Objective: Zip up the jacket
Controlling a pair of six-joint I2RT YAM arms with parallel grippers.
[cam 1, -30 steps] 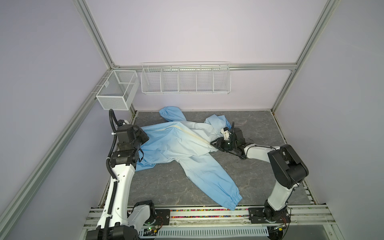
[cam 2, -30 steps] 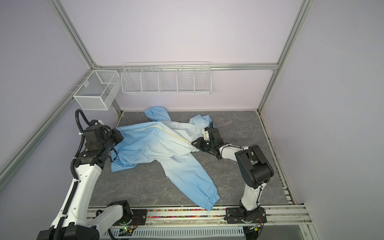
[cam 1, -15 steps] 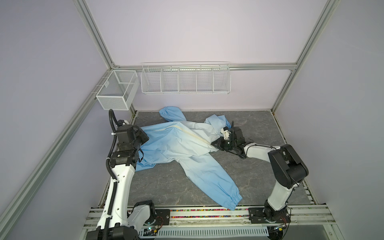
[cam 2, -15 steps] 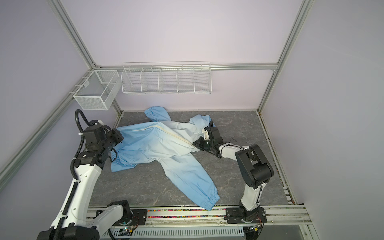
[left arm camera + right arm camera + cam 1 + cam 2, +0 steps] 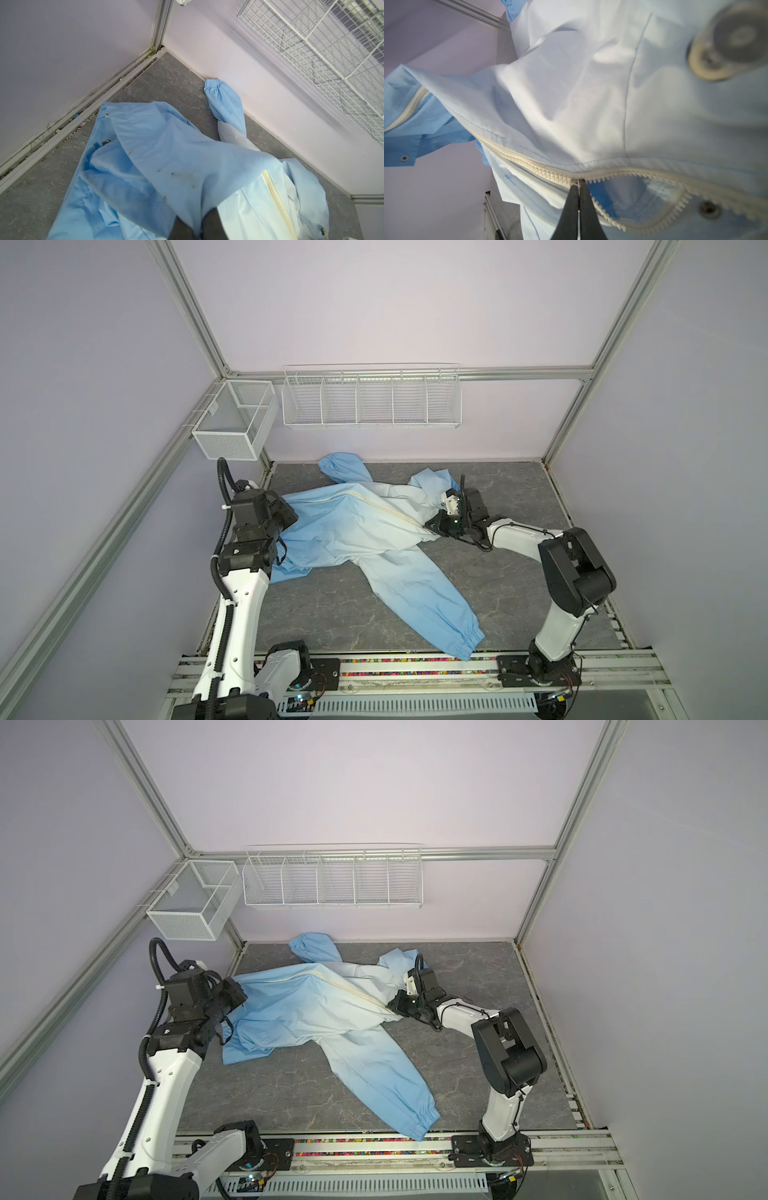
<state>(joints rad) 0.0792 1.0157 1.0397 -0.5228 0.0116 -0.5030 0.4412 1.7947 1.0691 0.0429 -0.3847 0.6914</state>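
Pinching the zipper pull [image 5: 578,180] between fingertips pressed flat together, the right gripper [image 5: 578,185] sits where the cream zipper [image 5: 548,171] changes. To one side of its tips the teeth are meshed; to the other they part into two rows, with a round stud [image 5: 709,206] beyond. The jacket [image 5: 353,531] lies spread on the grey mat [image 5: 511,585], hood end by this gripper and hem end by the left gripper [image 5: 289,512]. That gripper's fingers are closed on a fold of the blue hem cloth, holding it up off the mat. Between the two grippers the zipper line bows toward the back wall. Behind the right gripper, open mat reaches out to the side frame. Toward the front rail [image 5: 415,668] the near sleeve [image 5: 419,597] stretches out, its cuff at the mat's front edge. Beyond both grippers, the far sleeve [image 5: 343,466] ends against the back wall, below the wire shelf [image 5: 370,400] and mesh bin [image 5: 232,427].
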